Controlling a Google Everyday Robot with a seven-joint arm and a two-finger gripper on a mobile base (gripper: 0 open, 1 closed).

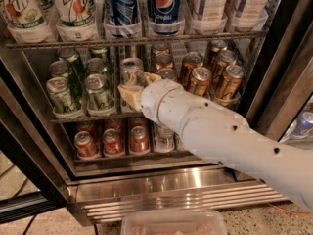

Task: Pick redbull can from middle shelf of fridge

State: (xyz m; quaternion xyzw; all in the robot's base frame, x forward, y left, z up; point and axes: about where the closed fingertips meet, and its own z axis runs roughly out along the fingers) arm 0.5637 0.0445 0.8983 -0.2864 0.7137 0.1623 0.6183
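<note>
Fridge (171, 190) stands open, racks full. Gripper (132, 90) is inside the middle shelf (78, 115), against the lower front of the redbull can (131, 67); whether it has hold, cannot tell. Can upright, green cans (99, 89) left, gold cans (200, 80) right.

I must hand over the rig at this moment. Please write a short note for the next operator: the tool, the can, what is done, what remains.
Tool: inside the fridge, at the front of the middle shelf, right at the redbull can; grip cannot be judged.
Can: upright, between green cans and gold cans.
Done: reach to the can; grasp and lift cannot be judged.
Left: confirm the grasp and the lift, withdraw.
</note>
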